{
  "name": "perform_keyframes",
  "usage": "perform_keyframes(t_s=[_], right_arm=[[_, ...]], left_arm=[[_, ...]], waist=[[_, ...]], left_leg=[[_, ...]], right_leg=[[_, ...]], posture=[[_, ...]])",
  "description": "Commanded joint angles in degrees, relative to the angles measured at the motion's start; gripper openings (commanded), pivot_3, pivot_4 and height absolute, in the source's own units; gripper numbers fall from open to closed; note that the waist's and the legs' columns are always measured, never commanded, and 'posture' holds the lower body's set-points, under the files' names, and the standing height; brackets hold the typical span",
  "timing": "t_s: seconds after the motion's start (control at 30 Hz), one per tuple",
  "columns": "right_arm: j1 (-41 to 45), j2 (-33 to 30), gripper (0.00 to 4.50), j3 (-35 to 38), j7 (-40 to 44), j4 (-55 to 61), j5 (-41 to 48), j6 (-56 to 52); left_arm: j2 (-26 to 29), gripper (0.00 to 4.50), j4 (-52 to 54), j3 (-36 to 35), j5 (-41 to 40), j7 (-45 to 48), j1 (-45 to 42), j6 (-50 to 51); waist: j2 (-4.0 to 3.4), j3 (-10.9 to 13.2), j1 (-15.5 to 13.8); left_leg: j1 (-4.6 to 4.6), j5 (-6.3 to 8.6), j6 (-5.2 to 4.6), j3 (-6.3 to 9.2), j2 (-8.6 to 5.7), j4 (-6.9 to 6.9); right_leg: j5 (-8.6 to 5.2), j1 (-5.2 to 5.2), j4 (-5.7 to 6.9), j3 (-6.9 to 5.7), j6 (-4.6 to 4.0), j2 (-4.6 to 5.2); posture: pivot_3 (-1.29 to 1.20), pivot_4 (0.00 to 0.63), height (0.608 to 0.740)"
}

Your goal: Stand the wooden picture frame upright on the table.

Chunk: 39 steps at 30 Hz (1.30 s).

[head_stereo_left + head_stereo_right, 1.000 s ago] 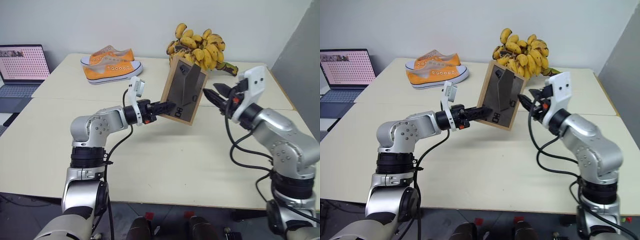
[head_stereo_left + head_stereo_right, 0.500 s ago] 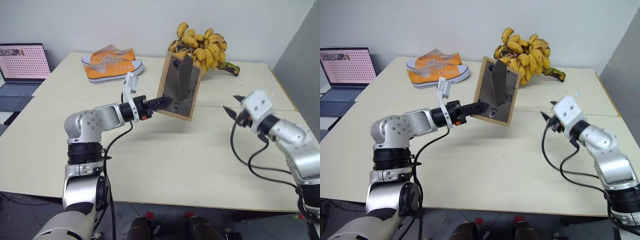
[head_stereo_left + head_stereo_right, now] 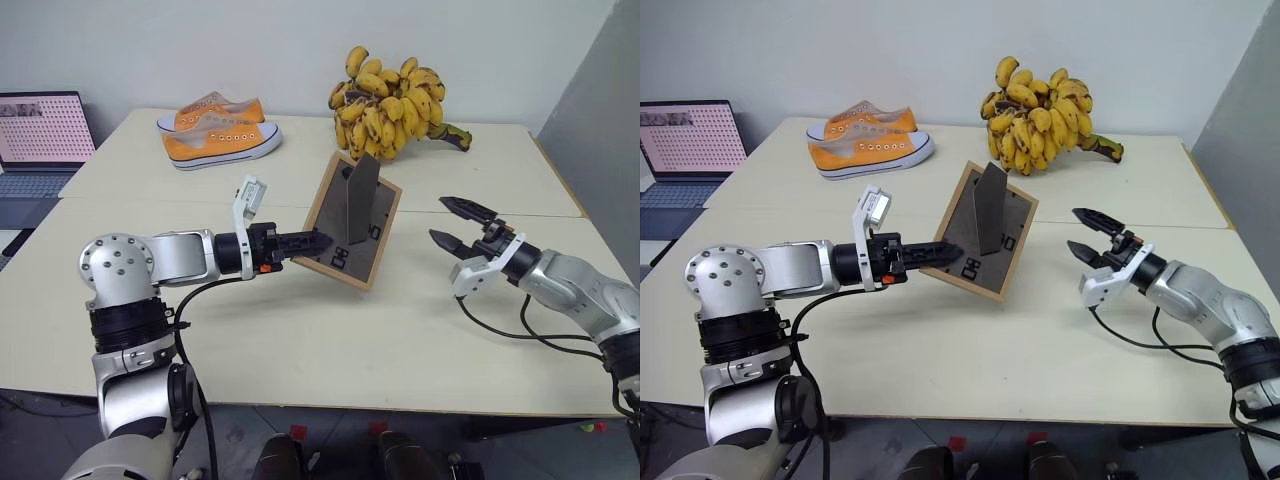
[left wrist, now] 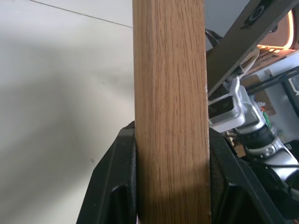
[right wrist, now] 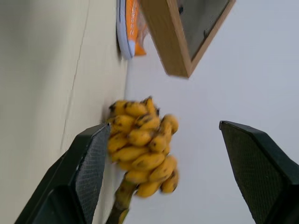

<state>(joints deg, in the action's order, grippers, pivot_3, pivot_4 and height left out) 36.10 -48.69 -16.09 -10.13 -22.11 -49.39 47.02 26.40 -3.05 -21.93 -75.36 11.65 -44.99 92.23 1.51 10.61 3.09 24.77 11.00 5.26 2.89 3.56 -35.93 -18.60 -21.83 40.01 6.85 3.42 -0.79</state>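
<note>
Item: wooden picture frame [image 3: 348, 222]. Light-wood rim, dark grey back turned toward the head camera, fold-out stand [image 3: 358, 199] swung out from the back. Frame is tilted, top leaning away to the far side; lower right corner is well clear above the table [image 3: 300, 330], not touching it. Located near table centre, just this side of the seam between the two panels.

Left gripper [image 3: 312, 240]: fingers pinched on the frame's left edge. In the left wrist view the wood rim [image 4: 170, 112] is seen clamped between both black fingers [image 4: 117, 182], one on each face.

Right gripper [image 3: 455, 224]: jaws spread wide, nothing between them. Held above the table to the right of the frame, well apart from it, tips pointed toward the frame. In the right wrist view both fingers [image 5: 88, 172] are seen far apart, w/ banana bunch and a frame corner [image 5: 180, 42] beyond.

Other items on table:
- Banana bunch [image 3: 388, 95], large, yellow w/ dark spots, far side, behind the frame.
- Pr. orange sneakers [image 3: 215, 132] w/ white soles, far left.

Off table: laptop [image 3: 40, 135], open, screen lit, at left edge.
</note>
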Motion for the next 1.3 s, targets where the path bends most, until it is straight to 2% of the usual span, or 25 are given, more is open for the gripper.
perform_keyframes(t_s=[0.03,0.17,0.33,0.43,0.47,0.57,0.77,0.87,0.97,1.3], right_arm=[[4.59,2.7,3.92,-2.21,-10.74,-3.0,-6.17,2.21],[7.97,6.51,3.92,-4.86,-16.94,-6.35,-9.63,2.01],[11.18,9.48,3.92,-7.67,-20.97,-8.97,-11.78,2.2],[12.56,10.4,3.92,-8.62,-22.29,-10.16,-12.17,2.18],[12.86,10.64,3.92,-8.68,-22.58,-10.66,-12.05,2.16],[13.44,10.72,3.41,-9.01,-23.1,-11.59,-11.68,2.27],[14.09,10.47,2.05,-9.54,-23.73,-12.34,-11.37,2.35],[14.16,10.37,1.66,-9.78,-24.13,-12.46,-11.52,2.32],[14.15,10.38,1.46,-9.99,-24.44,-12.51,-11.57,2.0],[13.86,10.24,1.43,-9.95,-23.98,-12.91,-11.05,0.84]], left_arm=[[1.2,1.29,-1.01,0.07,-11.04,-6.93,-1.11,0.27],[3.34,1.29,-1.76,3.11,-20.45,-13.57,-0.39,-2.81],[7.82,1.29,-0.57,9.66,-32.61,-20.72,1.48,-9.97],[10.17,1.29,0.41,12.78,-37.12,-23.03,2.24,-13.73],[10.57,1.29,0.62,13.33,-37.52,-23.14,2.34,-14.42],[11.5,1.29,1.11,14.42,-37.64,-22.6,2.49,-15.95],[12.11,1.29,1.3,15.51,-37.64,-22.06,2.76,-17.68],[12.17,1.29,1.95,16.09,-37.64,-21.43,2.81,-17.91],[12.55,1.29,1.95,16.43,-37.64,-20.94,2.76,-18.17],[13.41,1.29,1.8,17.41,-37.64,-20.46,2.36,-19.32]], waist=[[0.0,0.0,-0.1],[0.01,0.0,-0.19],[0.01,0.0,-0.26],[0.01,0.0,-0.37],[0.01,0.0,-0.39],[0.01,0.0,-0.42],[0.01,0.0,-0.76],[0.01,0.0,-0.86],[0.01,0.0,-0.89],[0.01,0.0,-0.91]], left_leg=[[0.0,0.0,0.0,0.0,-0.03,0.0],[0.0,-0.09,0.16,0.04,-0.03,-0.01],[0.0,-0.11,0.18,0.04,-0.04,-0.01],[0.0,-0.11,0.18,0.05,-0.04,-0.02],[0.0,-0.11,0.18,0.05,-0.07,-0.02],[0.0,-0.1,0.17,0.06,-0.08,-0.04],[0.0,-0.1,0.16,0.07,-0.09,-0.05],[0.0,-0.1,0.15,0.08,-0.09,-0.05],[0.0,-0.09,0.14,0.08,-0.09,-0.05],[0.0,-0.07,0.11,0.08,-0.09,-0.06]], right_leg=[[0.0,0.02,0.0,0.01,0.0,0.02],[0.0,0.04,-0.01,-0.03,-0.01,0.04],[0.01,0.04,0.01,-0.03,-0.02,0.06],[0.01,0.05,0.02,-0.04,-0.02,0.07],[0.01,0.05,0.04,-0.05,-0.02,0.07],[0.01,0.06,0.03,-0.05,-0.02,0.08],[0.01,0.08,0.03,-0.07,-0.02,0.08],[0.01,0.08,0.03,-0.08,-0.02,0.07],[0.01,0.08,0.03,-0.08,-0.03,0.07],[0.02,0.08,0.04,-0.09,-0.03,0.07]], posture=[[0.0,0.15,0.74],[0.0,0.15,0.74],[0.0,0.15,0.74],[0.0,0.15,0.74],[0.0,0.15,0.74],[0.0,0.15,0.74],[0.0,0.15,0.74],[0.0,0.15,0.74],[0.0,0.15,0.74],[0.0,0.15,0.74]])
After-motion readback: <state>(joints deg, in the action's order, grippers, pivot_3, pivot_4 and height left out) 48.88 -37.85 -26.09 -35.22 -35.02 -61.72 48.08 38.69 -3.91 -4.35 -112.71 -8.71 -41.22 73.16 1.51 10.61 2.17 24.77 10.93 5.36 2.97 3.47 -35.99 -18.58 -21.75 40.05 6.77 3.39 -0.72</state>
